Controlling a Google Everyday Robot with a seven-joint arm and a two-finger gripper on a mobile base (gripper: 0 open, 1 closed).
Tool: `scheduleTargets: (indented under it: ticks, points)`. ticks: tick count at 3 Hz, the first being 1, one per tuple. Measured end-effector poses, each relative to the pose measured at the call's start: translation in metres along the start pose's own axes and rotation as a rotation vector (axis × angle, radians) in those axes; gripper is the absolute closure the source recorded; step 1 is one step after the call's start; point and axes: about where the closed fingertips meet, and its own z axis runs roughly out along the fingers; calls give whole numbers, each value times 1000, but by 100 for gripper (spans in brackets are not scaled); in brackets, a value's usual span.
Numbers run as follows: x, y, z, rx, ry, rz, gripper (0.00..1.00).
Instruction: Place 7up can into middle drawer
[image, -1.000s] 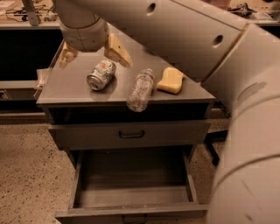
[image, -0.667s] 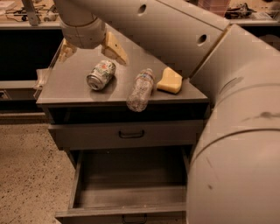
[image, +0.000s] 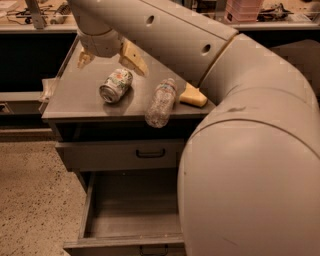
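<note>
At the far left a grey cabinet top (image: 80, 100) stands in front of a dark shelf; above its rear left corner hangs the gripper (image: 107, 59), its two pale fingers (image: 134, 57) spread wide apart and pointing down, gripping nothing; one finger sits near the left rear edge, the other just behind the can. Below and between them the 7up can (image: 116, 85) lies on its side on the cabinet top, silver end toward the camera, apart from both fingers; just to its right a clear crinkled water bottle (image: 161, 102) also lies on its side, its base reaching the front edge; further right a yellow sponge (image: 193, 96) rests near the right front, partly behind the arm (image: 250, 150). Under the top, an upper grey drawer front (image: 117, 155) with a dark handle is closed; beneath it the middle drawer (image: 132, 207) is pulled out; the large arm covers the right side of the view.
</note>
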Motion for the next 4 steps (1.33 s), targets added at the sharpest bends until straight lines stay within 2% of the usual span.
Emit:
scheduleTargets:
  ticks: [2, 3, 4]
  points:
    - [17, 7, 41, -52, -34, 83, 0]
    - [19, 6, 58, -48, -65, 99, 3]
    - [19, 9, 67, -49, -80, 108, 26]
